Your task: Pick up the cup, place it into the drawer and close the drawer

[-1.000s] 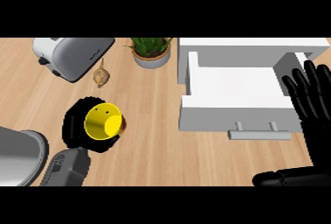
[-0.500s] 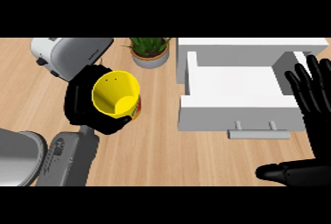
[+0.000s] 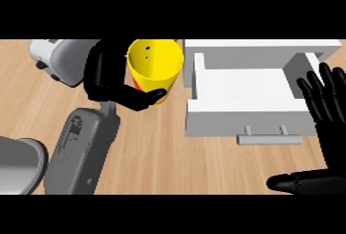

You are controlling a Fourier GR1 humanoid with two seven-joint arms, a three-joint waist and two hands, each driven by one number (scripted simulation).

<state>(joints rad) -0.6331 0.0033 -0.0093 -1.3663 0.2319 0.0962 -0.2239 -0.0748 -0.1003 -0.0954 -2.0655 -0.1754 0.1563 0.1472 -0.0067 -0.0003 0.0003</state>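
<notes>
My left hand (image 3: 108, 80) is curled round the yellow cup (image 3: 155, 66) and holds it lifted above the counter, just left of the white drawer (image 3: 243, 82). The cup's open mouth faces up toward the view. The drawer stands pulled open, its inside bare, with a grey handle (image 3: 268, 135) on its front. My right hand (image 3: 331, 109) rests open at the right edge beside the drawer, fingers straight and pointing up.
A grey toaster (image 3: 57, 57) sits at the upper left, partly behind my left hand. A grey rounded object (image 3: 17, 167) shows at the lower left edge. Bare wooden counter (image 3: 175, 164) lies in front of the drawer.
My left hand has risen and moved right with the cup, now close beside the drawer's left wall and hiding the potted plant. The right hand has hardly moved.
</notes>
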